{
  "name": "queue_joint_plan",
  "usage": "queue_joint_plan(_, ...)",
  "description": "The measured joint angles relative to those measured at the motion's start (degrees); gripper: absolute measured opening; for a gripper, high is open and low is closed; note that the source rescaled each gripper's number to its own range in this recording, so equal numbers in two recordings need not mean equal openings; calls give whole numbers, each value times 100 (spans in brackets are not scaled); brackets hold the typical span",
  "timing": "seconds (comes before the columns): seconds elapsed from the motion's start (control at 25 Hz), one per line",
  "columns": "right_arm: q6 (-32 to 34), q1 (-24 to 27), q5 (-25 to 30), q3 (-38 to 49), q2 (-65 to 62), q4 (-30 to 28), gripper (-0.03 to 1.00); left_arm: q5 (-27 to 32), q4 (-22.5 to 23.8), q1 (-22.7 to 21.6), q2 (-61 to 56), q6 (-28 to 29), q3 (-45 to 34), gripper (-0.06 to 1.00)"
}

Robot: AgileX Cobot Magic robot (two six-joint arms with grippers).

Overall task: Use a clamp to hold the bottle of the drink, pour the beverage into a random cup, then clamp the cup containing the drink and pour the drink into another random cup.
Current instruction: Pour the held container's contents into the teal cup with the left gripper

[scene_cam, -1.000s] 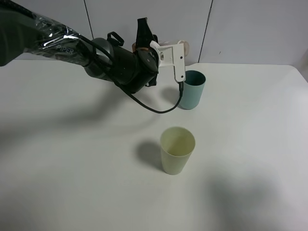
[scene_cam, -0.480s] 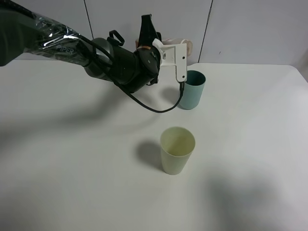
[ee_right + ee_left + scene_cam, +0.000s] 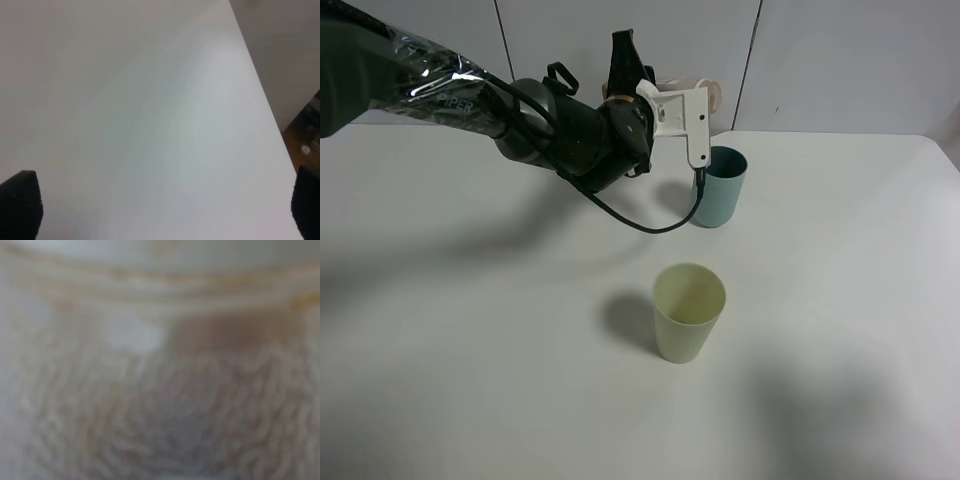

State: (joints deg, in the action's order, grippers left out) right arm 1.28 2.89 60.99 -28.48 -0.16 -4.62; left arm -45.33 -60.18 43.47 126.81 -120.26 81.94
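Observation:
My left arm reaches across the table, and its gripper (image 3: pixel 650 85) is mostly hidden behind its white camera bracket. It is shut on the bottle of the drink (image 3: pixel 698 90), whose pale pinkish end sticks out just above and behind the teal cup (image 3: pixel 720 187). A blurred, translucent ribbed surface of the bottle (image 3: pixel 160 390) fills the left wrist view. The pale yellow-green cup (image 3: pixel 689 312) stands upright nearer the front, apart from the arm. My right gripper (image 3: pixel 162 205) is open over bare table, with nothing between its fingertips (image 3: pixel 20 202).
A black cable (image 3: pixel 650 225) hangs from the left wrist and loops down beside the teal cup. The white table (image 3: pixel 470 350) ends at a grey wall behind. The right wrist view shows the table's edge (image 3: pixel 265 100) with floor beyond.
The left gripper with the bottle has shifted slightly up and to the right, closer over the teal cup. The cups and the right gripper have not moved.

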Motion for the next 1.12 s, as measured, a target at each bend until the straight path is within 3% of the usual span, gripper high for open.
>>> queue_joint_plan(0.44,0,0,0,0,0,0,100,-322,-1344,80,0,-198,2,0)
queue_joint_plan(0.88,0,0,0,0,0,0,100,-444,-1363,274,0,-298,104,0)
queue_joint_plan(1.12,0,0,0,0,0,0,100,-445,-992,274,0,-298,209,0)
